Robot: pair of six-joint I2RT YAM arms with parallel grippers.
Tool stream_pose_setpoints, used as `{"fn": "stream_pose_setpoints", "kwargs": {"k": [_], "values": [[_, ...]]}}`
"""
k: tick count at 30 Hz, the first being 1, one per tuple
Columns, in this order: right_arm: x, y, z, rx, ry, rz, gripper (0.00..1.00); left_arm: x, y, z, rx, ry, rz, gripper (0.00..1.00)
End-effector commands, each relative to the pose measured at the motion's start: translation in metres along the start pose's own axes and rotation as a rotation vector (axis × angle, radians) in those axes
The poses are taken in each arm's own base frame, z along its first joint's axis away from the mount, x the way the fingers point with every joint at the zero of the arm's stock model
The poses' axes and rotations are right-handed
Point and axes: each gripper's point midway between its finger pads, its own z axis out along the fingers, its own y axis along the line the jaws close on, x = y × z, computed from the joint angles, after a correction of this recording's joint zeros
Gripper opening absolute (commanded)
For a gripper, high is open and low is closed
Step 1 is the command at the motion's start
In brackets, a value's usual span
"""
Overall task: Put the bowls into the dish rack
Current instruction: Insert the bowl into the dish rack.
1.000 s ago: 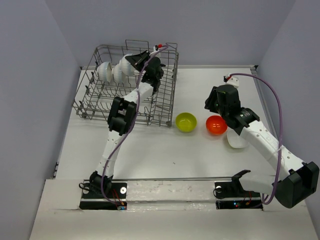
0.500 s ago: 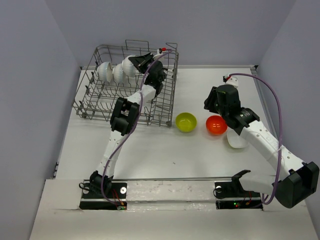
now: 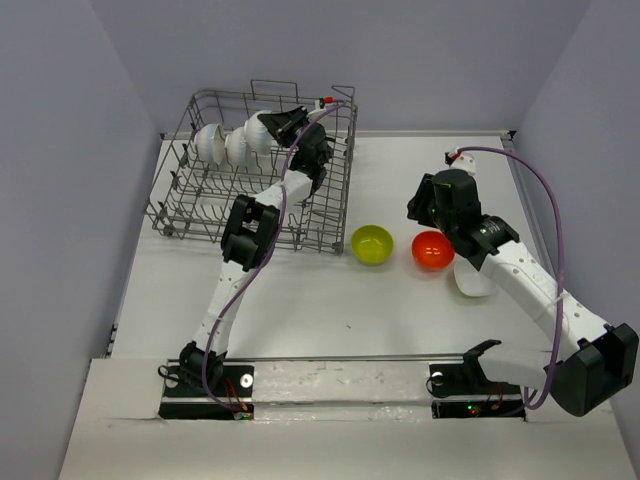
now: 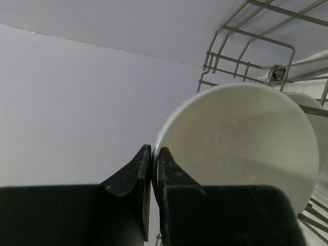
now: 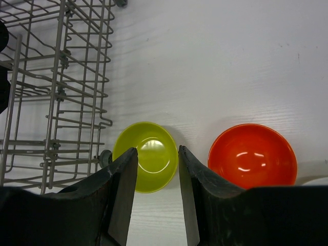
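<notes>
The grey wire dish rack (image 3: 190,205) stands at the back left, with two white bowls (image 3: 210,143) on edge among its tines. A third white bowl (image 3: 260,127) sits just to their right over the rack's back part. My left gripper (image 3: 283,124) is shut on its rim. In the left wrist view the fingers (image 4: 154,149) pinch the rim of this bowl (image 4: 241,148), with rack wire (image 4: 241,61) behind. My right gripper (image 5: 157,151) hangs open above the yellow-green bowl (image 5: 146,156), apart from it. The orange bowl (image 5: 252,155) lies to its right.
On the table right of the rack lie the yellow-green bowl (image 3: 371,244) and the orange bowl (image 3: 432,250). Another white bowl (image 3: 472,282) is partly hidden under the right arm (image 3: 500,260). The rack's right wall (image 5: 56,97) stands close to the yellow-green bowl.
My left gripper has hardly moved with the white bowl, beside the two racked bowls. The right arm has barely moved.
</notes>
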Motion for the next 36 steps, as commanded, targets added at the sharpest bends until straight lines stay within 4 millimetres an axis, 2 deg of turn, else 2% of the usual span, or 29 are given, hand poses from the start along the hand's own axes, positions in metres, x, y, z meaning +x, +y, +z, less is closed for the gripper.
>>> {"fn": "stream_pose_setpoints", "kwargs": {"k": [1,5,9,21,31,36], "values": [[-0.016,0.010,-0.012,-0.044,-0.043,0.013,0.43,0.001,0.009,0.004,-0.027,-0.009,-0.047,0.00],[-0.011,0.010,-0.008,-0.042,-0.025,0.010,0.43,0.003,0.005,0.006,-0.025,-0.007,-0.032,0.00],[-0.011,0.012,-0.006,-0.045,-0.022,0.013,0.43,0.005,-0.009,0.005,-0.015,-0.011,0.004,0.00],[-0.014,0.012,-0.011,-0.054,-0.033,0.016,0.43,-0.002,-0.019,-0.001,-0.014,-0.039,0.035,0.00],[-0.011,0.012,-0.009,-0.052,-0.024,0.015,0.43,-0.004,-0.044,-0.008,0.001,-0.057,0.074,0.00],[-0.012,0.013,-0.009,-0.054,-0.025,0.016,0.43,-0.004,-0.045,-0.008,0.002,-0.054,0.080,0.00]]}}
